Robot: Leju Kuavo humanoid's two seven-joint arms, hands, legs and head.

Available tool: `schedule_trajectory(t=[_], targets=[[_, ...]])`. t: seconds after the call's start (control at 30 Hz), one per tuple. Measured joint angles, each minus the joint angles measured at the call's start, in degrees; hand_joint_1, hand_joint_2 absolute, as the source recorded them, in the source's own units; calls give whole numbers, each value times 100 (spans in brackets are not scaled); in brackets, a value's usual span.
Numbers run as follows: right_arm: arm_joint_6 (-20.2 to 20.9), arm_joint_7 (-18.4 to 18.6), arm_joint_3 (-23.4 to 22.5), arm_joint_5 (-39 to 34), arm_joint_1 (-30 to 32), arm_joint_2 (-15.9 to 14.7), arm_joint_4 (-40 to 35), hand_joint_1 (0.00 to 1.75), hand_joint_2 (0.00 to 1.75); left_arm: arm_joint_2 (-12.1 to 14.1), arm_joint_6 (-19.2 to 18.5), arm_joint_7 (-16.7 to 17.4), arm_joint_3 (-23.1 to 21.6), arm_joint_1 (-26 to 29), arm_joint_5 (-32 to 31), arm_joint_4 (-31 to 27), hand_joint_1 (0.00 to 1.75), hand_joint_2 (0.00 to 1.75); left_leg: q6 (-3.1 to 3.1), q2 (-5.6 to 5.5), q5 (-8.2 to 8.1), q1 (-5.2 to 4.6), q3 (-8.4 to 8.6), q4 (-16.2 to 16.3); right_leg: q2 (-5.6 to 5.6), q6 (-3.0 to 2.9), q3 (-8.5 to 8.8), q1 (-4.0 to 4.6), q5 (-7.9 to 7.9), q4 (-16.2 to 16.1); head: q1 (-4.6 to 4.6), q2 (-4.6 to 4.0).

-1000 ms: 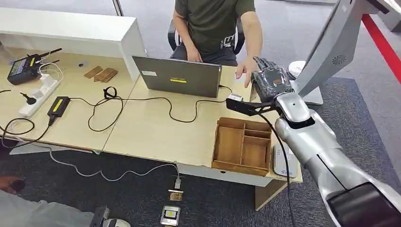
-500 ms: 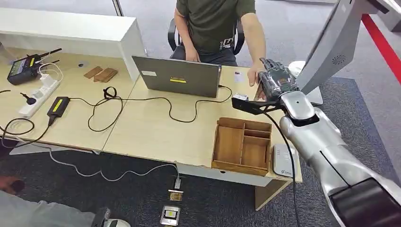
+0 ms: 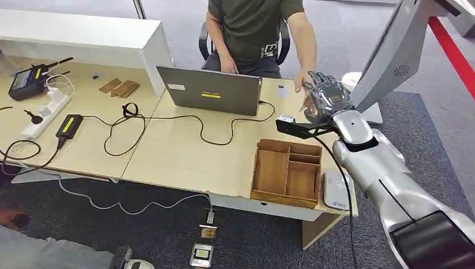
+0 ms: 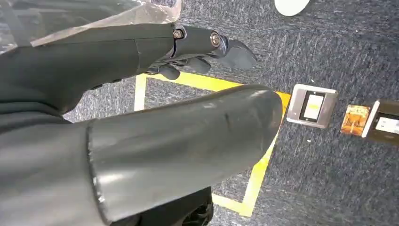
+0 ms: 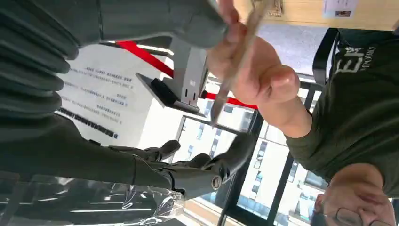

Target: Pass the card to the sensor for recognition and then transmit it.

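Note:
My right hand (image 3: 326, 98) is raised over the table's far right end, up against the hand of the seated person (image 3: 255, 25). In the right wrist view the thin card (image 5: 234, 63) is seen edge-on, pinched in the person's hand (image 5: 263, 77). My thumb (image 5: 188, 21) lies beside its upper end, and my dark fingers (image 5: 207, 169) are spread well apart from it. The white sensor pad (image 3: 337, 191) lies at the table's front right corner. My left hand (image 4: 122, 66) hangs over the carpet, fingers stretched out, holding nothing.
A wooden compartment tray (image 3: 261, 173) sits beside the sensor. A grey laptop (image 3: 211, 89) with trailing black cables stands mid-table, and a small white card (image 3: 282, 90) lies to the right of it. A white stand (image 3: 392, 53) rises at the right. Floor sockets (image 3: 201, 253) lie below the table edge.
My right hand has stayed roughly in place. The person's hand came over to meet it and now grips the card.

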Motion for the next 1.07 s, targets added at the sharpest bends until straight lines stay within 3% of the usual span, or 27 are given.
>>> schedule_trajectory(t=[0.27,0.43,0.5,0.6,0.77,0.93,1.0,1.07], targets=[[-54,-173,-11,299,-2,-20,53,0,0,0,0,13,-4,7,66,0,0,0,0,0,0,0,0,0,0,0,0,0,0,0,0,0],[-374,-232,-63,400,-55,-140,55,0,0,0,61,59,-4,12,160,0,0,0,0,-1,0,-1,1,3,0,0,-2,-1,0,-2,-2,0],[-463,-159,-146,468,-134,-305,61,0,0,-2,92,70,-4,18,216,0,0,0,0,-5,0,-1,1,5,-2,0,-3,-1,0,-6,-2,0],[-287,204,-164,832,-298,-718,116,0,0,-9,111,155,-4,50,282,0,0,0,1,-8,0,-1,-1,10,-5,2,-3,-3,2,-10,0,0],[-207,212,-166,1132,-417,-1444,195,0,0,-9,175,267,-4,85,330,2,0,0,7,-6,-5,-4,-9,12,0,10,0,-9,7,-12,0,0],[-116,310,-166,1202,-427,-1727,230,0,0,-15,175,275,-2,56,339,2,0,0,8,7,-6,-8,-4,13,17,12,-10,-7,9,-11,0,0],[213,574,-153,1395,-446,-1868,249,0,0,-20,232,337,-4,50,413,2,0,0,8,1,-4,-5,-3,17,10,12,-13,-7,9,-11,-2,0],[538,908,-155,1447,-487,-2206,273,0,0,-35,324,411,-2,57,514,2,0,0,12,-27,-1,-4,-10,22,-21,13,-15,-7,6,-12,-2,0]])
